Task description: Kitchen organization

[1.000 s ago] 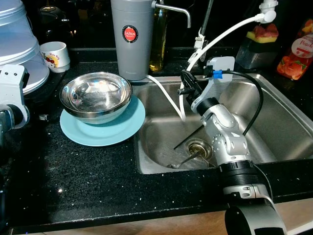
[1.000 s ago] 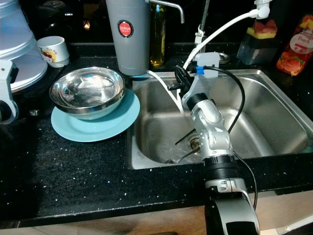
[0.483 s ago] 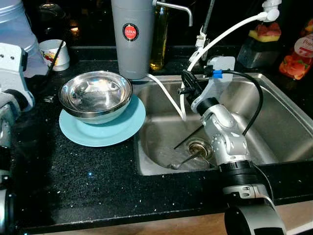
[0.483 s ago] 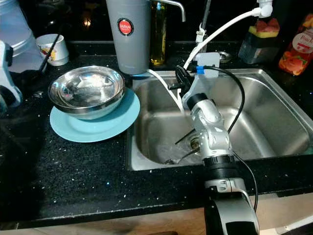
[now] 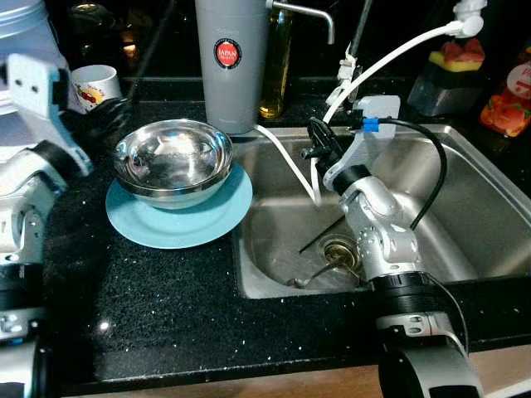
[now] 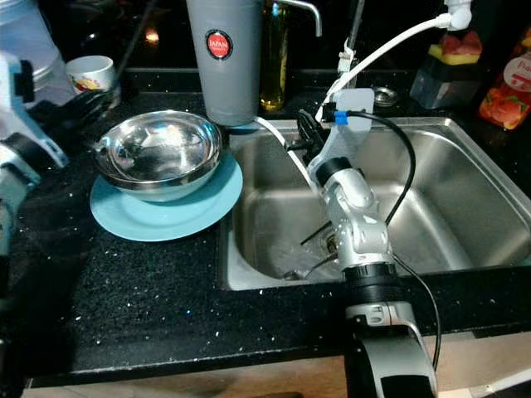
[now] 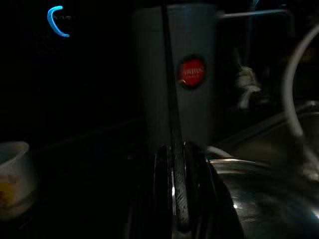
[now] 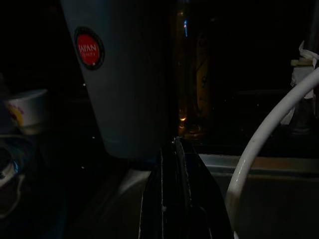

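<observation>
A steel bowl point(image 5: 172, 157) sits on a light blue plate point(image 5: 178, 224) on the black counter, left of the sink point(image 5: 465, 199). My left gripper point(image 5: 116, 112) hovers just behind the bowl's left rim, beside a white cup point(image 5: 93, 85). It is shut on a thin black stick point(image 7: 167, 74) that points up and away. My right gripper point(image 5: 319, 139) is shut at the sink's back left corner, next to a white hose point(image 5: 290, 170). A dark stick point(image 5: 319, 236) and a metal utensil point(image 5: 319, 269) lie by the drain point(image 5: 338, 249).
A tall grey canister point(image 5: 232, 62) with a red label stands behind the bowl, an oil bottle point(image 5: 278, 66) beside it. Bottles and a dark container point(image 5: 444, 70) line the back right. A stack of pale, round plastic tiers is at the far left.
My left arm has risen and swung in toward the bowl, carrying the thin stick with it. The right arm has stayed where it was.
</observation>
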Controlling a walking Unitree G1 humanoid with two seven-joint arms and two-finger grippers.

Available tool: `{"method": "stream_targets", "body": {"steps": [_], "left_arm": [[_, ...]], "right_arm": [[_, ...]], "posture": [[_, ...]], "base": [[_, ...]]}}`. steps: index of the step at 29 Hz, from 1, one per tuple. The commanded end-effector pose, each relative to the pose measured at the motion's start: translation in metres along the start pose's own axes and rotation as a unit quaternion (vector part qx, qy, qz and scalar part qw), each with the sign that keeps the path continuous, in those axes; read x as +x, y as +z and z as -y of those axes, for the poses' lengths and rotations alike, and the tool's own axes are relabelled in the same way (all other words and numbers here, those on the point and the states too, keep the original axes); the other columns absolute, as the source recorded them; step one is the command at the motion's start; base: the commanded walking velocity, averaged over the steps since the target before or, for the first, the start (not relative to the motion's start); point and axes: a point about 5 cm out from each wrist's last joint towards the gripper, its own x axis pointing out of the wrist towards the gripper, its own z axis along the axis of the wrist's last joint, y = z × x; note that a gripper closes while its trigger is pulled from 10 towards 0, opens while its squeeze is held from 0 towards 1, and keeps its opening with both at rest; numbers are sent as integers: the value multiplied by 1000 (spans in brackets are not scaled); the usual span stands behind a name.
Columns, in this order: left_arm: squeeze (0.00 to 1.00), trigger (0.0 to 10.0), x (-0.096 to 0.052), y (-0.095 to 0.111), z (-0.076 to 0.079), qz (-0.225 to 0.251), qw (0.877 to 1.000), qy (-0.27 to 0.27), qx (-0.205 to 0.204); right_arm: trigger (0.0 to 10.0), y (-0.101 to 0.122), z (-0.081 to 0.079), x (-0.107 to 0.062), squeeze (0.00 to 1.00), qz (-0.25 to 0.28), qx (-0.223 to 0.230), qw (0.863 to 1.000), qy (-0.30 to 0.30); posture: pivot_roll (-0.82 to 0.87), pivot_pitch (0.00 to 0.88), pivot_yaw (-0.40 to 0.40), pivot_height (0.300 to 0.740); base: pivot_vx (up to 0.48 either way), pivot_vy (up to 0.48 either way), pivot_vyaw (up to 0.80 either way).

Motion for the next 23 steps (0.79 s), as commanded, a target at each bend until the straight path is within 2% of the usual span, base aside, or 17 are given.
{"method": "stream_targets", "body": {"steps": [1,7,9,10,11,12,13,14,15,16,17,18,19,20,21,22,23], "left_arm": [[0,0,3,-2,19,-3,999,-49,-16],[0,0,8,4,31,1,997,-79,-5],[0,0,10,9,43,11,992,-120,-32],[0,0,10,9,43,11,992,-120,-32],[0,0,9,10,53,14,986,-154,-56],[0,0,9,10,53,14,986,-154,-56],[0,0,8,10,64,14,979,-184,-88],[0,0,8,10,64,14,979,-184,-88],[0,0,7,9,72,13,973,-203,-109],[0,0,6,5,80,8,968,-215,-130],[0,0,6,0,89,1,964,-223,-148],[0,0,6,0,89,1,964,-223,-148],[0,0,6,-5,95,-5,961,-226,-159],[0,0,6,-5,95,-5,961,-226,-159],[0,0,6,-12,103,-12,958,-229,-172],[0,0,6,-12,103,-12,958,-229,-172],[0,0,6,-14,106,-13,958,-228,-175]], "right_arm": [[10000,7,5,0,0,17,25,999,-20],[10000,9,8,-2,0,22,36,999,-25],[10000,11,10,-3,0,32,71,996,-34],[10000,11,10,-3,0,32,71,996,-34],[10000,13,12,-4,0,43,107,992,-42],[10000,13,12,-4,0,43,107,992,-42],[10000,17,14,-5,388,60,148,986,-44],[10000,17,14,-5,388,60,148,986,-44],[10000,19,15,-6,388,71,174,981,-44],[10000,21,14,-7,1000,82,213,973,-37],[10000,22,10,-8,1000,87,250,964,-23],[10000,22,10,-8,1000,87,250,964,-23],[10000,23,7,-9,1000,90,278,956,-13],[10000,23,7,-9,1000,90,278,956,-13],[10000,23,1,-11,1000,93,323,942,6],[10000,23,1,-11,1000,93,323,942,6],[10000,24,-3,-12,1000,94,340,935,19]], "posture": [[5,101,25,740],[5,103,26,740],[7,103,27,740],[7,103,27,740],[6,103,27,740],[6,103,27,740],[4,102,30,740],[4,102,30,740],[3,103,32,740],[3,103,32,740],[3,103,32,740],[3,103,32,740],[1,105,32,740],[1,105,32,740],[1,105,30,740],[1,105,30,740],[1,105,30,740]], "base": [[0,0,0],[0,0,0],[0,0,0],[0,0,0],[0,0,0],[0,0,0],[0,0,0],[0,0,0],[0,0,0],[0,0,0],[0,0,0],[0,0,0],[0,0,0],[0,0,0],[0,0,0],[0,0,0],[0,0,0]]}}
